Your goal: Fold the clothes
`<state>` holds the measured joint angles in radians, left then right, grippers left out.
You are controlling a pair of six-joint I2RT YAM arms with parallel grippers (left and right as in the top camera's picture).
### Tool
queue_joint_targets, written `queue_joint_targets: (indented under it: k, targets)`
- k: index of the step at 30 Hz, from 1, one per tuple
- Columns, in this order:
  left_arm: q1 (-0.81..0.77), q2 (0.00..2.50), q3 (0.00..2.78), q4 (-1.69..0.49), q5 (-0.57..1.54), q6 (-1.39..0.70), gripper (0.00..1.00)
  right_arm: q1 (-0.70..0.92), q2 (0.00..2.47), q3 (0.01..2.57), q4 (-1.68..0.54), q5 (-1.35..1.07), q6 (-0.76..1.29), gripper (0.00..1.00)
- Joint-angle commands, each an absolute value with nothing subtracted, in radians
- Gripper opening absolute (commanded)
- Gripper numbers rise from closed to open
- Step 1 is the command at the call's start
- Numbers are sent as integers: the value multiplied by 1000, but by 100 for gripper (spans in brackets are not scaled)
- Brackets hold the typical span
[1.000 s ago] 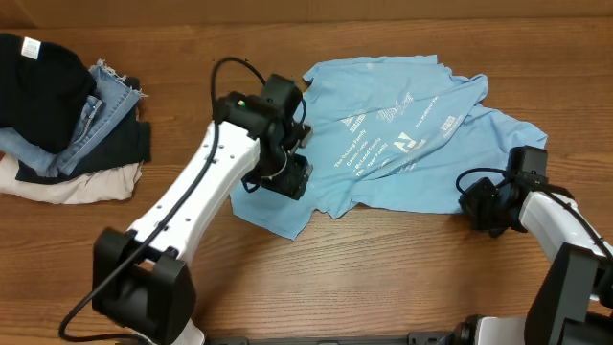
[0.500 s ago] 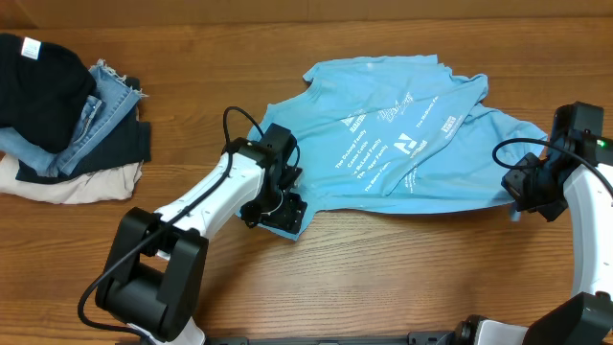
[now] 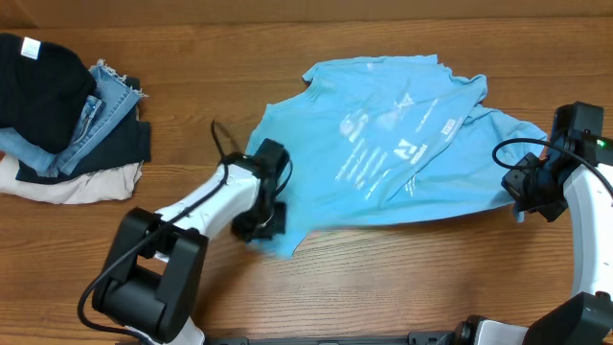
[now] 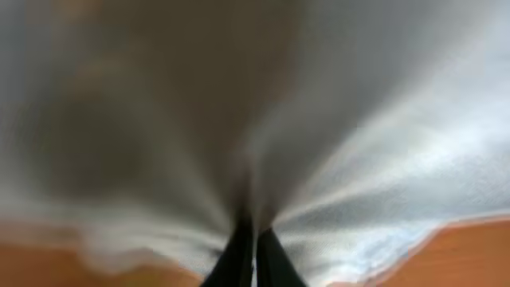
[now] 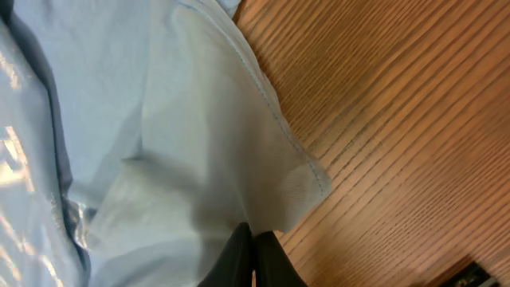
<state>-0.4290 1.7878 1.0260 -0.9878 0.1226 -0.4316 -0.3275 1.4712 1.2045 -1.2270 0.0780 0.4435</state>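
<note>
The clothes are a light blue T-shirt (image 3: 383,153) with small white print, spread across the middle and right of the table. My left gripper (image 3: 263,222) is shut on the shirt's lower left corner, its image blurred. In the left wrist view the dark fingers (image 4: 239,255) pinch pale cloth (image 4: 335,143). At the shirt's right edge, my right gripper (image 3: 527,192) is shut on the fabric. The right wrist view shows its fingers (image 5: 235,255) closed on a hemmed corner of the cloth (image 5: 199,159) above the wood.
A pile of other garments (image 3: 67,115), black, denim and beige, lies at the far left of the wooden table (image 3: 383,278). Black cables loop from both arms.
My left gripper dropped to the shirt's lower left corner, closed on it and is dragging it left and forward. The right gripper rose with its edge, then held still.
</note>
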Motion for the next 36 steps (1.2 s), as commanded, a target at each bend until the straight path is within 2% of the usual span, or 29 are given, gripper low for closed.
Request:
queue_joint_targets:
  k: [1, 6, 14, 15, 16, 19, 20, 23, 24, 25, 29, 32, 36]
  targets:
    - [-263, 1639, 1037, -1189, 111, -633, 4, -332, 1464, 1216, -1237, 89, 437, 4]
    - [73, 1290, 1037, -1324, 123, -540, 4, -332, 1464, 1216, -1272, 89, 437, 4]
    - [112, 1222, 1037, -1381, 123, -518, 4, -332, 1464, 1216, -1356, 89, 437, 4]
    - [112, 1222, 1037, -1388, 123, -511, 4, -332, 1464, 1216, -1376, 89, 437, 45]
    - [112, 1222, 1037, -1388, 123, -500, 6, -332, 1464, 1216, -1378, 89, 437, 62]
    - [111, 1222, 1047, -1363, 136, -418, 40, -332, 1464, 1216, -1341, 87, 437, 70]
    - [111, 1222, 1061, -1348, 147, -372, 47, -332, 1464, 1216, -1323, 80, 437, 72]
    - [111, 1222, 1134, -1299, 178, -282, 63, -332, 1465, 1216, -1241, -3, 437, 74]
    - [111, 1222, 1150, -1258, 220, -252, 64, -331, 1470, 1212, -1221, -86, 422, 66]
    - [111, 1222, 1150, -1229, 246, -249, 65, -323, 1476, 1194, -1201, -189, 359, 64]
    - [108, 1235, 1150, -1166, 284, -241, 68, -220, 1517, 985, -1113, -300, 340, 69]
    - [87, 1244, 1150, -1111, 369, -196, 68, -134, 1519, 808, -961, -472, 299, 65]
    - [-1, 1275, 1150, -1058, 382, -187, 68, -60, 1519, 773, -994, -489, 279, 64]
